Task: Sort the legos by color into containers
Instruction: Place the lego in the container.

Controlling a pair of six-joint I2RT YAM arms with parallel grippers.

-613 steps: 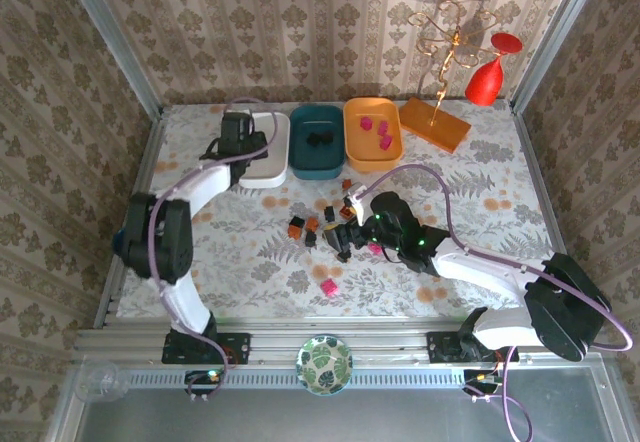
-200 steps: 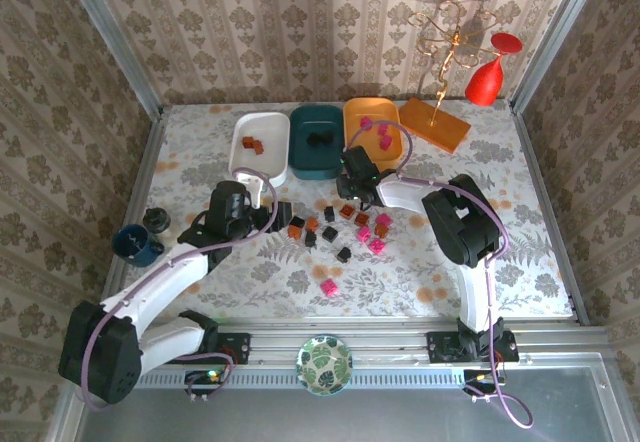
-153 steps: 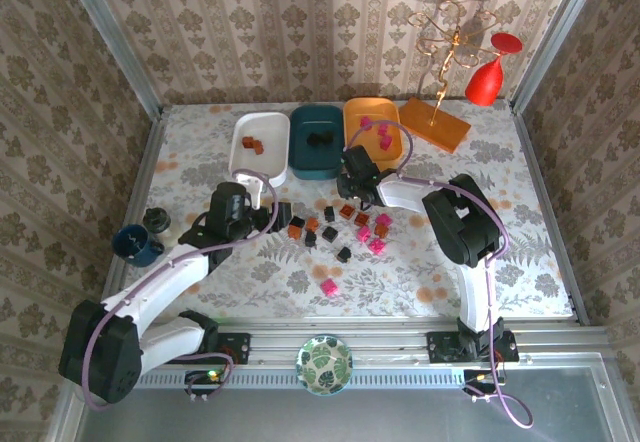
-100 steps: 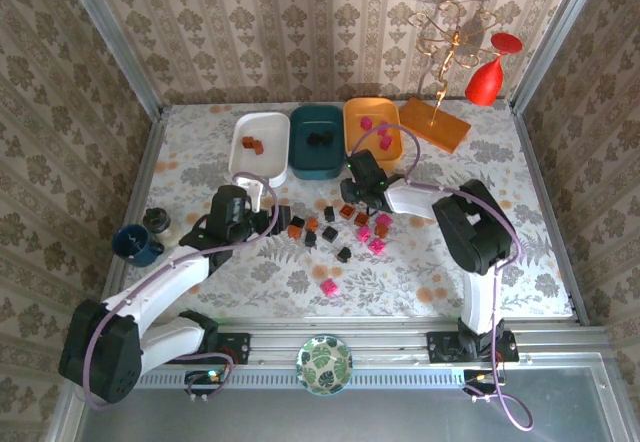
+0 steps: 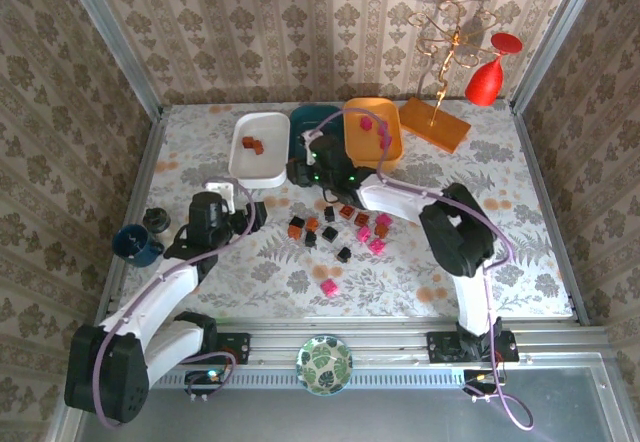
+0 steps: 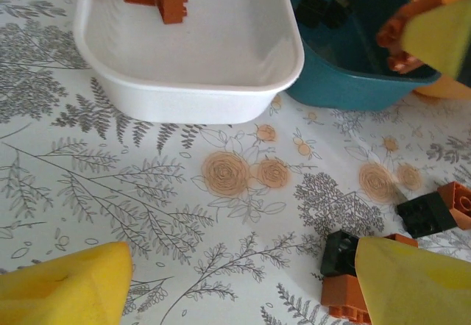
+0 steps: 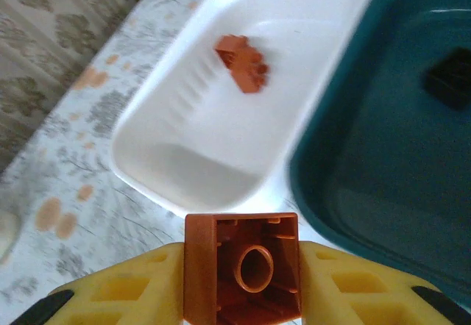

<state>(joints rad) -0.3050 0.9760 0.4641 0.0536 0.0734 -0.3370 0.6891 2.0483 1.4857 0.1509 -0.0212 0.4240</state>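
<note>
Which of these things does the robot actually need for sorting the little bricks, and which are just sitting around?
Needed for the job: white tub, teal tub, orange tub, loose bricks, brown brick in the right pincer.

Just lying about: red glass, gold wire stand, orange board, blue mug, patterned dish.

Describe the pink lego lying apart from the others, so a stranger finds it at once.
On the floral table, find the scatter of loose legos in the middle. The pink lego lies alone nearer the arms' bases, touching no other brick.
</note>
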